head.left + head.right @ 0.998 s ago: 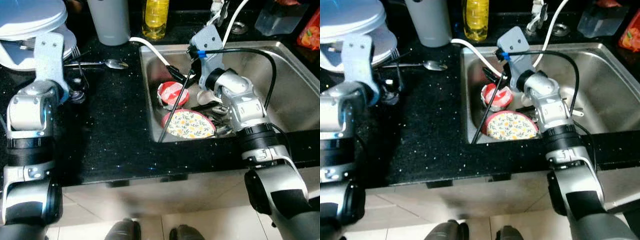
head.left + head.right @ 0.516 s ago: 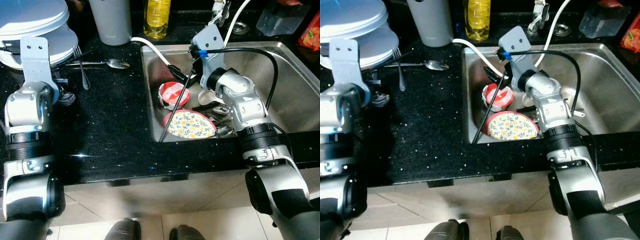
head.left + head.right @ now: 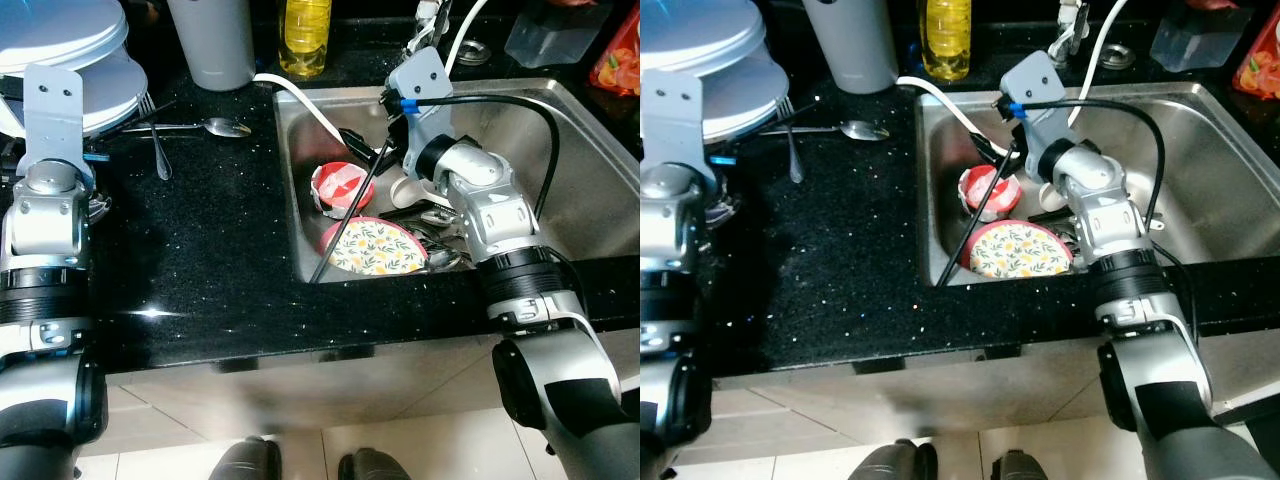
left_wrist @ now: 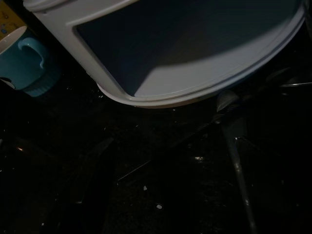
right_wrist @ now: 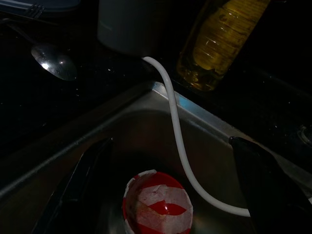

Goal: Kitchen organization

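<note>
In the steel sink (image 3: 560,150) my right gripper (image 3: 330,203) is open, its long black fingers (image 5: 73,187) spread above a red-and-white cup (image 3: 338,187) that lies on its side. The cup (image 5: 157,209) sits below them, apart from both. A floral plate (image 3: 375,250) lies nearer the sink's front wall, with cutlery (image 3: 435,235) beside it. My left arm (image 3: 45,190) is over the dark counter next to a stack of white plates (image 3: 60,45). The left wrist view looks under a white plate rim (image 4: 195,92), with a teal mug (image 4: 24,56) beside it.
A spoon (image 3: 225,127) and a fork (image 3: 155,150) lie on the black counter (image 3: 200,260). A grey container (image 3: 212,40) and a yellow bottle (image 3: 305,35) stand at the back. A white hose (image 3: 300,100) runs into the sink. The tap (image 3: 430,20) is behind the sink.
My left arm has drawn back to the left, away from the spoon and fork, uncovering the fork. The right gripper stays open over the cup.
</note>
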`<state>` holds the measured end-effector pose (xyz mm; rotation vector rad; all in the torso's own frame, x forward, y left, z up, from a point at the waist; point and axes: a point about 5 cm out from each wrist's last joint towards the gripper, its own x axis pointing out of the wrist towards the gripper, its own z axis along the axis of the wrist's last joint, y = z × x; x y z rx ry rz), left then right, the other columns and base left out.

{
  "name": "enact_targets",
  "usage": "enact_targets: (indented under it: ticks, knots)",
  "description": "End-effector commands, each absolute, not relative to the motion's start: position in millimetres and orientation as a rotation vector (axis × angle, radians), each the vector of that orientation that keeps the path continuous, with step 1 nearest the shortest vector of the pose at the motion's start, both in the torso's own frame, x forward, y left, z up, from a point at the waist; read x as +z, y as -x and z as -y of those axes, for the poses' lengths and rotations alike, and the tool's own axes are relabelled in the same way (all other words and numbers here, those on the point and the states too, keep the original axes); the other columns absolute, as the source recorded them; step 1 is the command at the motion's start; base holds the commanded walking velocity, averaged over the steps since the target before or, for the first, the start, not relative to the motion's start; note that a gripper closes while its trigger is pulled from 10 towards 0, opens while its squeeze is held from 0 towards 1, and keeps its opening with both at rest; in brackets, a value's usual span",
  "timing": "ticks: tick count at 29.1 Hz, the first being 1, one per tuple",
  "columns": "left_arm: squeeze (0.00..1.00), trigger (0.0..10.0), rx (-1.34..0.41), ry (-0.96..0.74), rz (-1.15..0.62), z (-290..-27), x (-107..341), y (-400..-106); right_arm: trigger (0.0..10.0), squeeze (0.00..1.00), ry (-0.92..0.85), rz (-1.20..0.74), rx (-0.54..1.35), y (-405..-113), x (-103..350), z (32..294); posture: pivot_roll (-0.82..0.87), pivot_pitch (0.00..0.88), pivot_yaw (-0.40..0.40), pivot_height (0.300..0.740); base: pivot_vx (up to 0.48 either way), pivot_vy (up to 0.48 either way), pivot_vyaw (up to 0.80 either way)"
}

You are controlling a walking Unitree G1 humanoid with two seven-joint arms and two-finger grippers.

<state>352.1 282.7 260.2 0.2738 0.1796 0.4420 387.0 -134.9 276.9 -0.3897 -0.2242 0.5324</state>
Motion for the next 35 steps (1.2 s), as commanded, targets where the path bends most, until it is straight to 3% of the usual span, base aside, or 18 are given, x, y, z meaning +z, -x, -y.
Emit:
enact_targets:
  ticks: [1,7,8,14,18,19,20,22,29,35]
  knots:
    - [1.0,10.0,0.463,-0.267,-0.151,-287.0,269.5,-349.4,10.0,0.0,0.378,0.228,0.536,-386.0,276.4,135.0,0.1,0.096,0.025,0.74,0.0,0.0,0.0]
    - [1.0,10.0,0.441,-0.087,-0.254,-282.4,248.2,-342.1,10.0,0.0,0.376,0.232,0.548,-386.8,277.1,131.9,0.11,0.086,0.017,0.74,0.0,0.0,0.0]
    - [0.0,10.0,0.429,-0.057,-0.299,-280.1,238.5,-341.6,10.0,0.0,0.376,0.232,0.55,-386.9,277.1,131.3,0.11,0.086,0.017,0.74,0.0,0.0,0.0]
    - [0.0,10.0,0.401,-0.035,-0.449,-273.6,199.7,-336.5,10.0,0.0,0.376,0.234,0.556,-386.9,277.6,129.4,0.11,0.087,0.016,0.74,0.0,0.0,0.0]
    - [0.0,10.0,0.38,-0.228,-0.575,-281.9,161.8,-323.1,10.0,0.0,0.377,0.234,0.554,-386.4,278.1,130.1,0.1,0.096,0.025,0.74,0.0,0.0,0.0]
    - [0.0,8.4,0.369,-0.271,-0.596,-284.3,154.9,-319.4,10.0,0.0,0.377,0.234,0.552,-386.2,278.0,130.6,0.1,0.096,0.025,0.74,0.0,0.0,0.0]
    - [0.0,8.4,0.363,-0.292,-0.612,-285.4,150.9,-316.5,10.0,0.0,0.377,0.234,0.552,-386.0,277.9,131.0,0.1,0.096,0.025,0.74,0.0,0.0,0.0]
    - [0.0,0.0,0.356,-0.317,-0.629,-289.2,144.9,-311.0,10.0,0.0,0.377,0.232,0.546,-386.0,277.4,132.8,0.1,0.096,0.025,0.74,0.0,0.0,0.0]
    - [0.0,0.0,0.363,-0.353,-0.576,-291.8,150.4,-310.9,10.0,0.0,0.377,0.229,0.54,-385.7,277.2,134.8,0.1,0.102,0.028,0.74,0.0,0.0,0.0]
    - [0.0,0.0,0.322,-0.378,-0.457,-273.4,170.3,-323.2,10.0,0.0,0.378,0.232,0.547,-386.3,278.3,132.1,0.1,0.103,0.024,0.74,0.0,0.0,0.0]
